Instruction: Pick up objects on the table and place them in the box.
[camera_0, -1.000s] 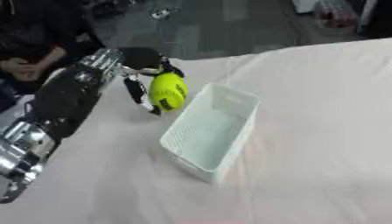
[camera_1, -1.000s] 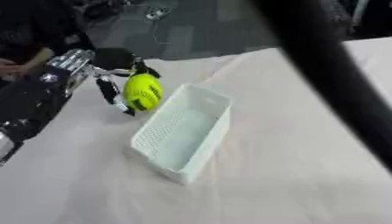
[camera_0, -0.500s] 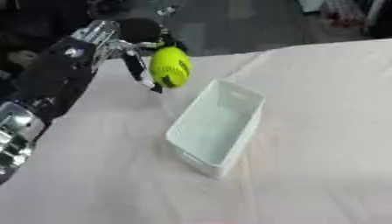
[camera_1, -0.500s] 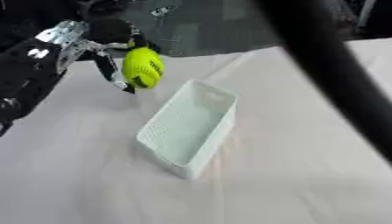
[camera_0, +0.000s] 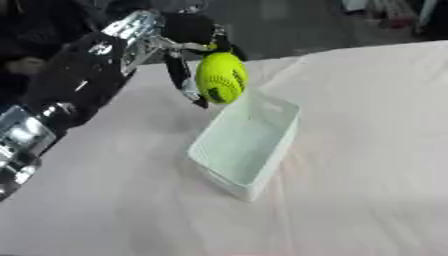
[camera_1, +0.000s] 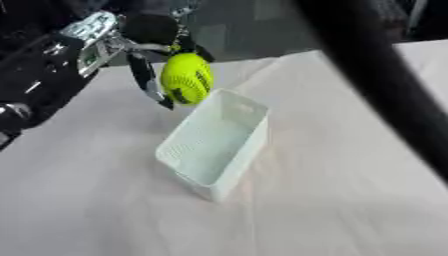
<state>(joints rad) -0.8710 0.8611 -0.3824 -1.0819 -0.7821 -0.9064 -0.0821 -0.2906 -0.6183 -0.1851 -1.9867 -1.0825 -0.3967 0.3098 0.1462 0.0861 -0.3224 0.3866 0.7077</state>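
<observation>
Now, change: my left hand (camera_0: 179, 47) has carried the yellow-green ball (camera_0: 220, 77) up and across; a second ago it sat lower, beside the far left corner of the box (camera_0: 248, 146), and half a second ago it was already rising.
Ball position: clear of the table (camera_0: 114, 200), in the air at the box's far end, just at or over the far rim; I cannot tell whether it is fully over the opening.
Hand state: my fingers (camera_0: 182, 80) are curled round the ball, holding it from the left and from above.
Box: white, open-topped, nothing visible inside it, lying askew on the pale cloth.
Right arm: a dark blurred bar crosses the right eye view (camera_1: 376, 75); my right hand itself shows nowhere.
Meaning for the task: the pick looks done and the carry nearly so; I judge the remaining work is a short move over the opening and then a release.
Risk: letting go too early could bounce the ball off the far rim.
</observation>
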